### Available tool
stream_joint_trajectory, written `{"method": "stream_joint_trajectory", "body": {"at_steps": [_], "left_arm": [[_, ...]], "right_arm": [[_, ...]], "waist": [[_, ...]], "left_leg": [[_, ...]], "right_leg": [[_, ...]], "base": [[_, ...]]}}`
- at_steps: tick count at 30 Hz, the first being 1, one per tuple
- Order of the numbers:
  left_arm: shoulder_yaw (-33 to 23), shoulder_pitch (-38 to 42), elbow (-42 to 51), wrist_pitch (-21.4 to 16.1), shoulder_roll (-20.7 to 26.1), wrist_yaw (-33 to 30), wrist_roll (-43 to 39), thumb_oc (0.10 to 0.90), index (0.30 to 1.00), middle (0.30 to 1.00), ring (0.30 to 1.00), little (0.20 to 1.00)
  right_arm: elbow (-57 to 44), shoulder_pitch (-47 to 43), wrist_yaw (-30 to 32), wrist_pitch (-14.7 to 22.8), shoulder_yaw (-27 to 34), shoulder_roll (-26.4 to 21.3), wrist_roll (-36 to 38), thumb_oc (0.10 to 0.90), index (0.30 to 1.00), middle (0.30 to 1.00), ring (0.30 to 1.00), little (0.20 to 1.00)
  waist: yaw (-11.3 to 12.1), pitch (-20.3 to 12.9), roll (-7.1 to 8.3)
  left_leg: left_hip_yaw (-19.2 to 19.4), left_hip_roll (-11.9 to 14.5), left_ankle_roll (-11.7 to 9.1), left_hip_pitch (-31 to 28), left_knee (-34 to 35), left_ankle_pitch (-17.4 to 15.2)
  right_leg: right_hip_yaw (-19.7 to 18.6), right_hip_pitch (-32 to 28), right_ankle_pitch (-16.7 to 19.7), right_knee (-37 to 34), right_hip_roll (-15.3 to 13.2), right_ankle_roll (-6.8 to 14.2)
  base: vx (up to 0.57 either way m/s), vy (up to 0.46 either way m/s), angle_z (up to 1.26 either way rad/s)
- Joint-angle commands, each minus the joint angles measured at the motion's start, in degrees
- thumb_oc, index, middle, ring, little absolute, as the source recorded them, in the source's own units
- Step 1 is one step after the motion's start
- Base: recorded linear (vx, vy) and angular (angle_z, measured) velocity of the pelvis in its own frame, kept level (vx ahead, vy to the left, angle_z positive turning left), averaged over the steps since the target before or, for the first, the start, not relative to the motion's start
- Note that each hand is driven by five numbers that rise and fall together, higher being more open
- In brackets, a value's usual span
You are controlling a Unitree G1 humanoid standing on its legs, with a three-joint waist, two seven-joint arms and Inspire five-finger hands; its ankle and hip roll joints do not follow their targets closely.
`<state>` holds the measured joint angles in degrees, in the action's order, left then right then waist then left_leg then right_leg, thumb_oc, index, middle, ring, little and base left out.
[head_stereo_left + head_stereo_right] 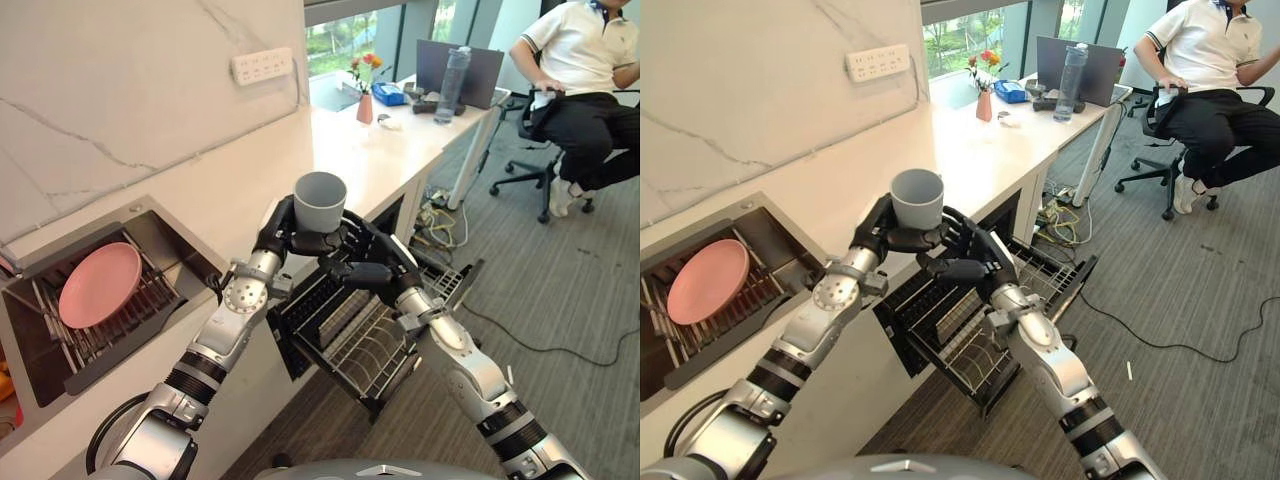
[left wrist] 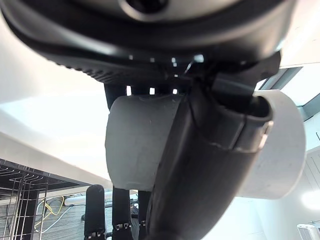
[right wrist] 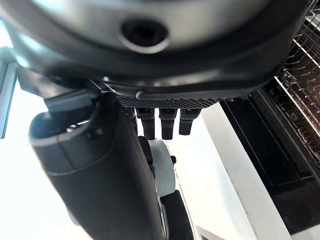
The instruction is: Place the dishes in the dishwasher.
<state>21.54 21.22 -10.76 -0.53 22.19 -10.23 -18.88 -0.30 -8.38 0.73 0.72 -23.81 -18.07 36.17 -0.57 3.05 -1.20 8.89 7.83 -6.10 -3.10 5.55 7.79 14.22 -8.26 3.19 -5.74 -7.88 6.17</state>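
Above the open dishwasher [image 1: 300,330], whose wire rack [image 1: 375,350] is pulled out toward the room, both hands meet at one grey cup [image 1: 320,200]. On the left, well apart from this place, a sunken drying rack [image 1: 150,290] in the white counter [image 1: 330,150] keeps a pink plate [image 1: 98,284] leaning on its wires. This plate is not yet moved.

The cup stands upright, mouth up, held in the air over the counter edge. The left hand [image 1: 283,233] has its fingers and thumb curled round the lower part of the cup, as its wrist view shows clearly. The right hand [image 1: 365,262] comes from the other side; its fingers reach toward the cup base, but I cannot tell if they really close on it or only touch it.

For the coming move, the important relation is this: the rack lies below the cup and a little to the right, so nearer to the right arm. I judge the cup must pass to the right hand, then go down and probably be turned over.
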Motion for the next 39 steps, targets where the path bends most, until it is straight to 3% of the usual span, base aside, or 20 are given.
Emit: {"method": "stream_joint_trajectory", "body": {"at_steps": [1, 10, 18, 30, 39], "left_arm": [[2.0, 12.7, -4.1, -5.0, -1.6, -0.3, 1.7, 0.400, 0.300, 0.300, 0.300, 0.300], [3.1, 14.3, -5.7, -4.6, -2.2, -0.7, 2.4, 0.400, 0.300, 0.300, 0.300, 0.300], [3.6, 14.6, -6.4, -4.3, -2.7, -1.1, 2.8, 0.400, 0.300, 0.300, 0.300, 0.300], [4.8, 15.6, -8.0, -3.5, -4.3, -2.6, 3.7, 0.400, 0.300, 0.300, 0.300, 0.300], [4.6, 15.2, -8.0, -3.7, -3.9, -2.1, 4.1, 0.400, 0.300, 0.300, 0.300, 0.300]], "right_arm": [[-2.6, -8.7, -1.6, 4.9, 1.2, 3.1, 5.3, 0.800, 0.900, 0.900, 0.900, 0.900], [-2.3, -7.8, -1.2, 6.0, 1.7, 5.0, 14.5, 0.800, 0.900, 0.900, 0.900, 0.900], [-2.9, -7.0, 0.0, 6.9, 3.0, 5.1, 15.5, 0.800, 0.900, 0.900, 0.900, 0.900], [-4.6, -6.4, 2.4, 8.8, 3.0, 8.3, 22.9, 0.800, 0.900, 0.900, 0.900, 0.900], [-7.4, -5.8, 1.2, 9.3, 4.3, 6.6, 21.8, 0.800, 0.900, 0.900, 0.900, 0.900]], "waist": [[1.2, -2.0, -0.35], [0.9, -2.2, -0.44], [0.7, -2.3, -0.45], [0.4, -2.3, -0.69], [0.3, -2.4, -0.64]], "left_leg": [[-1.4, 0.9, 0.1, -3.4, -0.5, -7.7], [-1.2, 0.9, 0.0, -3.6, -0.5, -7.7], [-1.2, 1.1, -0.1, -3.6, -0.5, -7.8], [-1.0, 1.0, -0.2, -3.5, -0.5, -7.8], [-0.9, 1.0, -0.2, -3.5, -0.5, -7.8]], "right_leg": [[2.0, 0.2, -2.7, 0.7, -3.9, 4.8], [2.0, 0.2, -2.7, 0.7, -3.8, 4.8], [2.2, 0.1, -2.8, 0.7, -3.8, 4.8], [2.2, 0.2, -2.7, 0.7, -3.7, 4.8], [2.3, 0.3, -2.7, 0.7, -3.7, 4.8]], "base": [[0.00, 0.000, 0.00], [0.00, 0.000, 0.00], [0.00, 0.000, 0.00], [0.00, 0.000, 0.00], [0.00, 0.000, 0.00]]}}
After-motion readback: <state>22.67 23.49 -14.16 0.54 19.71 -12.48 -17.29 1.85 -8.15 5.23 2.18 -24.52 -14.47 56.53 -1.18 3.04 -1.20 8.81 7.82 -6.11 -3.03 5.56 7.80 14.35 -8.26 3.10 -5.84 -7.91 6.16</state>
